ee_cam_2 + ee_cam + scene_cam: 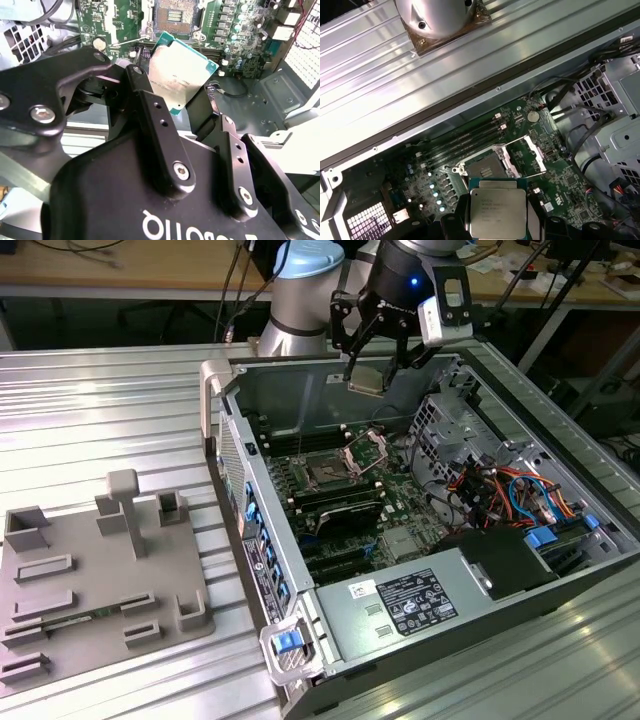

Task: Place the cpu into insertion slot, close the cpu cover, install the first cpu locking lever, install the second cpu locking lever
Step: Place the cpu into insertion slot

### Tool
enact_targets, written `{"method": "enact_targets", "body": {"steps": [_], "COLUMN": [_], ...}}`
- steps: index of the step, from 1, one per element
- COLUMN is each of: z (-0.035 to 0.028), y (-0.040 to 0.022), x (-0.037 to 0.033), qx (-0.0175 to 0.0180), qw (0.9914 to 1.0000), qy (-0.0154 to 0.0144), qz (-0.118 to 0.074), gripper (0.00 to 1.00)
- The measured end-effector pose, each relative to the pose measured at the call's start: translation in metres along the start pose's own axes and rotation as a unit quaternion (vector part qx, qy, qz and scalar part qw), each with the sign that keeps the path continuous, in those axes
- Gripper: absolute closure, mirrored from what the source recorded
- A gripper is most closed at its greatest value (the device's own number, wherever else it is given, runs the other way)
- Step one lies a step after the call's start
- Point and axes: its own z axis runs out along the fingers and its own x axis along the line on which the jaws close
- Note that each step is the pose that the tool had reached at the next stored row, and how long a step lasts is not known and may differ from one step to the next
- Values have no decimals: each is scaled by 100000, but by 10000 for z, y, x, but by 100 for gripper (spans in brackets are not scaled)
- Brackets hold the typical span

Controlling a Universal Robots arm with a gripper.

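In the exterior view, one gripper (pixel 385 358) is seen poised over the open computer case (pixel 290 400), near its far wall. Its two fingers are clamped on opposite edges of the one cpu (pixel 367 378), which is held in the air, well clear of the motherboard (pixel 400 530). Below, near the middle of the board, the one insertion slot (pixel 327 470) lies bare, and the one cpu cover (pixel 352 453) is stood open just beside it. The case is carried by a ribbed metal tabletop (pixel 100 410), on which one grey fixture block (pixel 90 580) is set by the edge at the exterior view's left. In the second wrist view, the cpu (pixel 177 75) is shown pinched between the black fingers (pixel 152 120), tilted against the board, with the insertion slot (pixel 175 15) seen empty beyond it and apart from it. In the first wrist view, the cpu (pixel 497 212) is seen metal side up, the insertion slot (pixel 482 169) is uncovered, and the cpu cover (pixel 536 150) is swung back from it. The locking levers cannot be counted with certainty. Trouble is judged likeliest from misalignment. If the cpu is lowered tilted or rotated, the socket contacts could be bent. The raised cover could be struck by a finger. With so narrow an edge grip, the chip could slip and drop onto the board.
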Motion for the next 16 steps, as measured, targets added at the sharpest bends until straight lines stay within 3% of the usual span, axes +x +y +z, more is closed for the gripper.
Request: {"method": "enact_targets", "body": {"steps": [8,16], "z": [0,0], "y": [-15,-31], "x": [29,60], "qx": [-40,-88], "qw": [99969,99879], "qy": [-222,-439], "qz": [2481,4889], "gripper": [45,45]}}
